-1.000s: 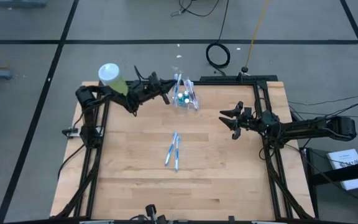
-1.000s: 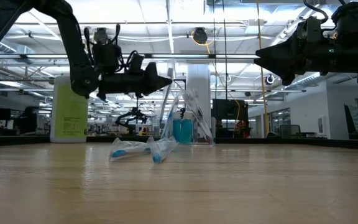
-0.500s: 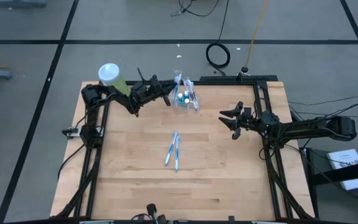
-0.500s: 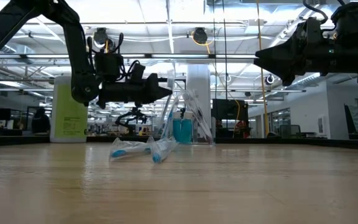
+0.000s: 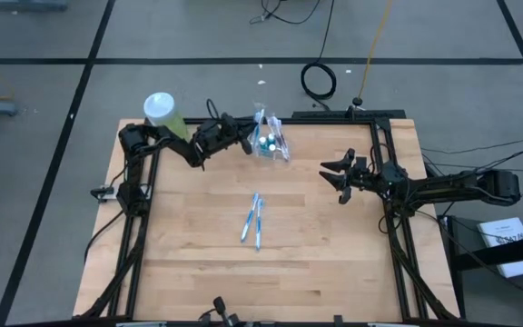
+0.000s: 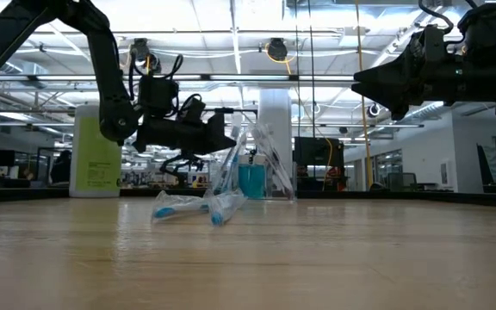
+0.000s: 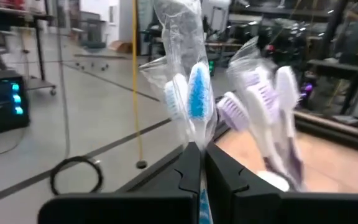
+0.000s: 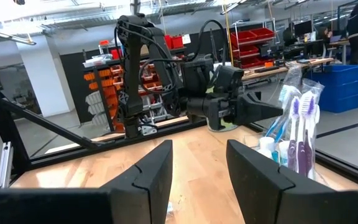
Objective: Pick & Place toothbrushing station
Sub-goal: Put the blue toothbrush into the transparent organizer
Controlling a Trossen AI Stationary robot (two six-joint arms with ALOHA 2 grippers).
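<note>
Having slid closer to the cup [image 5: 270, 145] since a second ago, left gripper [image 5: 242, 138] now pinching a wrapped blue toothbrush [image 7: 194, 102] standing in that cup, fingers [image 7: 185, 171] pressed nearly together around the wrapper. Sitting at the far edge of the table [image 5: 198, 263], cup holding blue, white and purple brushes [image 8: 298, 127]. Lying flat nearer the table's middle, well in front of the cup, two loose blue brushes [image 5: 252, 219]. Standing left of the cup, beyond the left arm, green bottle [image 5: 162, 113]. Hovering to the right of the cup, well apart, right gripper [image 5: 337, 180] with fingers spread, holding nothing.
</note>
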